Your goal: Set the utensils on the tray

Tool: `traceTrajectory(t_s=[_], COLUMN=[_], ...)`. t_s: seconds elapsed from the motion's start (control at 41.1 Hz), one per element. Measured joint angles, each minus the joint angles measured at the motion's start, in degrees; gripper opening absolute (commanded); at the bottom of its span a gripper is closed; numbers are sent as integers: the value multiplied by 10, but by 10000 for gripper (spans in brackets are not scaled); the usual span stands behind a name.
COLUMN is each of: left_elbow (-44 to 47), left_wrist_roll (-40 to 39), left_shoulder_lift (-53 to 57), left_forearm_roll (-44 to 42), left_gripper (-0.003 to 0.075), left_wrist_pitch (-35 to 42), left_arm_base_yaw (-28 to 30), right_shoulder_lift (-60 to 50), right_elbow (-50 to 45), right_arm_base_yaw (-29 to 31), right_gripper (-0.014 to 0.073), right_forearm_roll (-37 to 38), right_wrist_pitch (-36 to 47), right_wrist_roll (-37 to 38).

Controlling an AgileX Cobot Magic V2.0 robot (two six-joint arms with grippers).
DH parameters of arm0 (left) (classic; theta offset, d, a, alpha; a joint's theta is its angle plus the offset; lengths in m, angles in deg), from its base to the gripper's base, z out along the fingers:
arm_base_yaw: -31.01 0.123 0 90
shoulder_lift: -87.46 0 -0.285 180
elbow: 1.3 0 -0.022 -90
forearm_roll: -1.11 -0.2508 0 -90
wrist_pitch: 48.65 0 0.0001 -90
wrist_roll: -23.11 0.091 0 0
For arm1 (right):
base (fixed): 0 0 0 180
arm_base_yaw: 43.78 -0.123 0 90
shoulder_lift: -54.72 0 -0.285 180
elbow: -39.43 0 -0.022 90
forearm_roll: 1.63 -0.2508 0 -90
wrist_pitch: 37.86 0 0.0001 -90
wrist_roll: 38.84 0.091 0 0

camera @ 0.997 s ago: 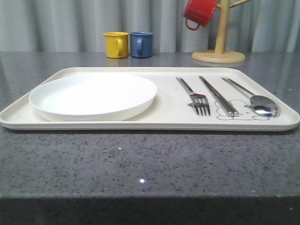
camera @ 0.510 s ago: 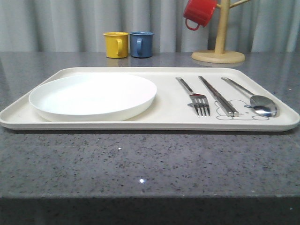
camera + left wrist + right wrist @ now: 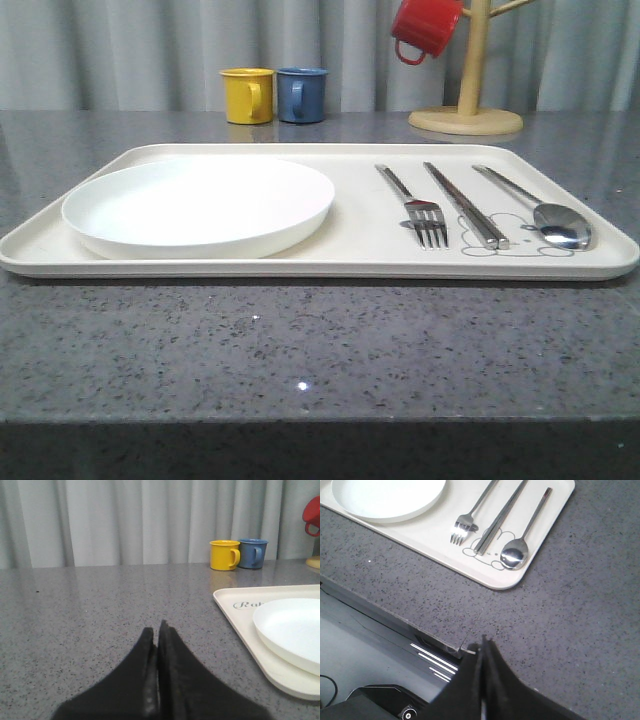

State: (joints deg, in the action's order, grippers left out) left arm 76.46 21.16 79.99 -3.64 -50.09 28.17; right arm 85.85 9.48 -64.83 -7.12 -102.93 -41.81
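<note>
The cream tray (image 3: 360,235) lies across the middle of the table. On its right half rest a silver fork (image 3: 422,211), a pair of chopsticks (image 3: 465,204) and a spoon (image 3: 550,215), side by side over the rabbit drawing. The same fork (image 3: 465,522), chopsticks (image 3: 497,522) and spoon (image 3: 517,550) show in the right wrist view. My left gripper (image 3: 157,630) is shut and holds nothing, low over bare table to the left of the tray (image 3: 240,625). My right gripper (image 3: 484,642) is shut and holds nothing, above the table's front edge, off the tray's corner.
A round white plate (image 3: 200,205) fills the tray's left half. A yellow mug (image 3: 247,95) and a blue mug (image 3: 301,94) stand at the back. A wooden mug tree (image 3: 468,100) with a red mug (image 3: 425,27) stands at the back right. Grey curtains hang behind.
</note>
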Motion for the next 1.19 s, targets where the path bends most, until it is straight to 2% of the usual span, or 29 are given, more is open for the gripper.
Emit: traceTrajectory(t_s=[0.316, 1.191], left_elbow=[0, 0], left_wrist_roll=[0, 0], left_shoulder_lift=[0, 0], left_forearm_roll=[0, 0], left_gripper=[-18, -18], left_wrist_pitch=[0, 0], left_arm_base_yaw=[20, 20], right_shoulder_lift=[0, 0], right_elbow=[0, -1], right_arm_base_yaw=[0, 0], right_gripper=[-68, -68], right_forearm_roll=[0, 0], right_wrist_pitch=[0, 0], right_wrist_roll=[0, 0])
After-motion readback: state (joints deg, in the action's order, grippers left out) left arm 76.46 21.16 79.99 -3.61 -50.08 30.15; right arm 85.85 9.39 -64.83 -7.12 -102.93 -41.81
